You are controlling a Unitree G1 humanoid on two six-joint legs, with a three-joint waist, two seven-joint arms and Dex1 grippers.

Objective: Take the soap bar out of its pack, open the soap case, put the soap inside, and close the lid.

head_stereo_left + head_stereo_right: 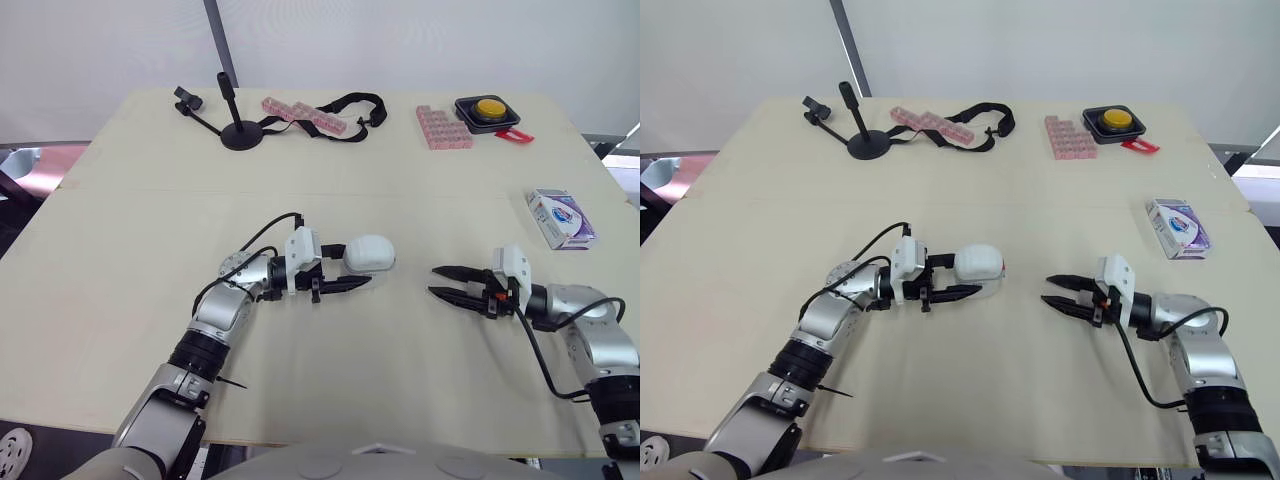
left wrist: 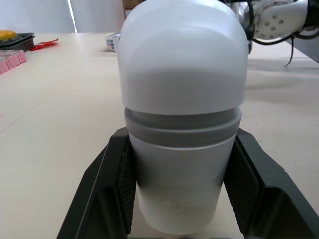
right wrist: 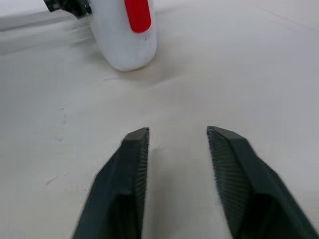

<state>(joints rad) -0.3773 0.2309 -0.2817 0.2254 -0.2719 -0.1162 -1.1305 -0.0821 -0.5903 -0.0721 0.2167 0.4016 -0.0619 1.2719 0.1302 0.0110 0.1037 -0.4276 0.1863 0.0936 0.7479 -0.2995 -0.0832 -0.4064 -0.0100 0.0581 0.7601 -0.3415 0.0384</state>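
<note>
- Centrally, the case (image 1: 368,254) was gripped by the left hand (image 1: 362,266), one finger on each side, with its lid shut.
- The right hand (image 1: 436,280) was held open and empty, low over the counter (image 1: 150,250), pointed at the case but apart from it.
- The pack (image 1: 561,219) was seen lying near the counter's right edge, well apart from both hands.

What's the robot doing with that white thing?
The left gripper is clamped on the white soap case, which is held closed just above the table. The right gripper sits open and empty, pointing at the case. The soap pack lies apart, near the table's right edge.
</note>
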